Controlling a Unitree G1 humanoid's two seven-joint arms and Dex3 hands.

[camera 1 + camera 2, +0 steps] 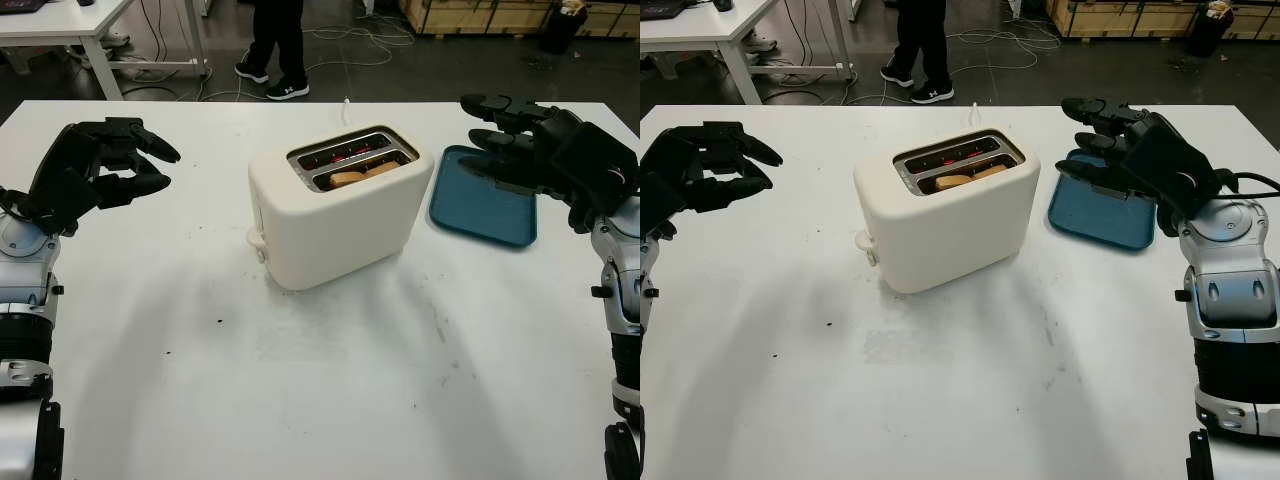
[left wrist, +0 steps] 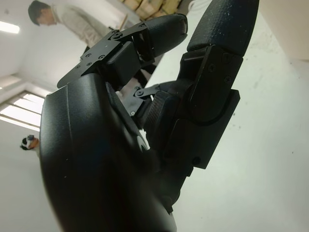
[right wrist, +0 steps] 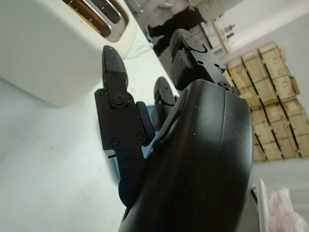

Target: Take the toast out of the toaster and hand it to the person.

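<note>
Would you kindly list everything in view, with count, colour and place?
toaster: one, cream, table centre
toast: one, brown, in the toaster's near slot
tray: one, blue, right of the toaster
table: one, white, under everything
people: two, one in dark trousers standing beyond the table
left hand: one, black, open, above the table's left side
right hand: one, black, open, above the tray

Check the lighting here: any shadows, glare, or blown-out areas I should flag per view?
Left eye view: soft shadows spread over the table in front of the toaster, with no harsh glare. Right eye view: the same even light, toast readable in the slot. Left wrist view: bright ceiling lights behind the left hand. Right wrist view: the right hand is a dark mass against a bright background.
</note>
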